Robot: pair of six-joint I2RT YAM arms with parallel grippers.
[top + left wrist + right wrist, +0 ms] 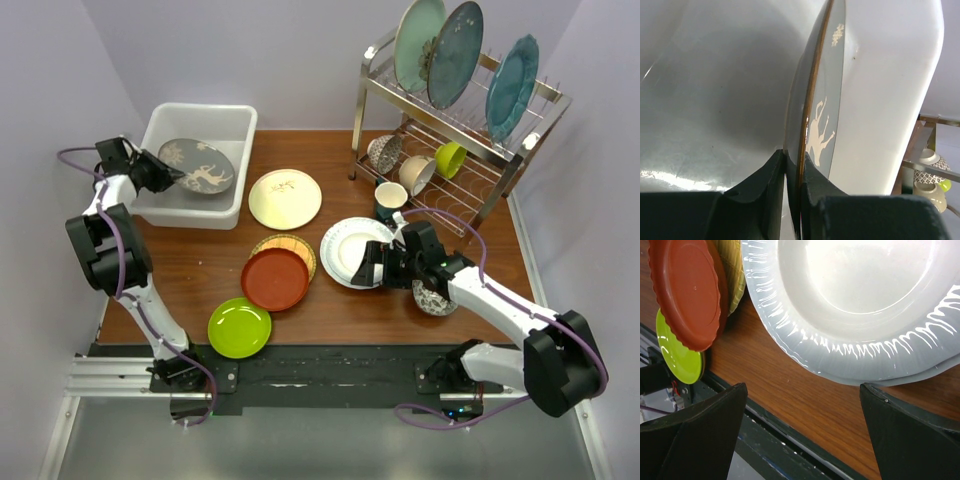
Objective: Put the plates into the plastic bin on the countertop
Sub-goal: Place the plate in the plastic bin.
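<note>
Left wrist: left gripper (pixel 792 160) clamped on rim of grey plate (pixel 832 100), tilted inside plastic bin (pixel 890 75).
Right wrist: right gripper (pixel 802 385) spread wide at white plate (pixel 855 290) edge.

The grey tree-patterned plate (pixel 197 165) leans inside the white bin (pixel 205 108); five other plates (pixel 285 198) lie on the countertop (pixel 200 270).

Smooth reddish wood-grain table (pixel 200 270); glossy white plastic bin (pixel 190 212); grey plate (pixel 205 165) glazed and shiny; white plate (pixel 855 300) glossy, rim ribbed; red-brown plate (pixel 275 278) matt; rack (pixel 470 185) of bright metal wire.
</note>
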